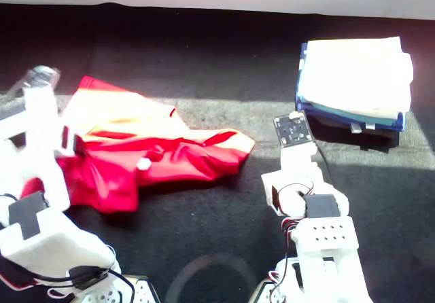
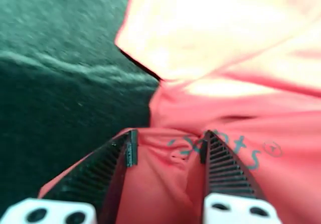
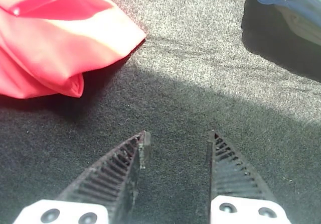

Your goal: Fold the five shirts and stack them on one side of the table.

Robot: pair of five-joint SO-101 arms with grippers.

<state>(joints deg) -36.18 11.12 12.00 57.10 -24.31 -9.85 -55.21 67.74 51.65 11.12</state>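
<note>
Left jaws, ribbed and black, stand fairly wide astride a raised ridge of the red shirt (image 2: 241, 108), with cloth lying between them but not pinched. Right jaws are parted too and hold nothing. They hang over bare black counter (image 3: 200, 83) between the shirt and the stack of folded shirts (image 1: 353, 79).

Seen from that stack, the red shirt lies well apart, crumpled and unfolded. Its long axis runs away from the stack toward the left arm (image 1: 37, 133), and a rounded tip points back at the stack. The left arm is nearer, sitting at the shirt's end farthest from the stack, while the right jaws are just off the near tip. The coming move likely turns on closing elsewhere on the shirt and drawing the cloth flat along this axis.
</note>
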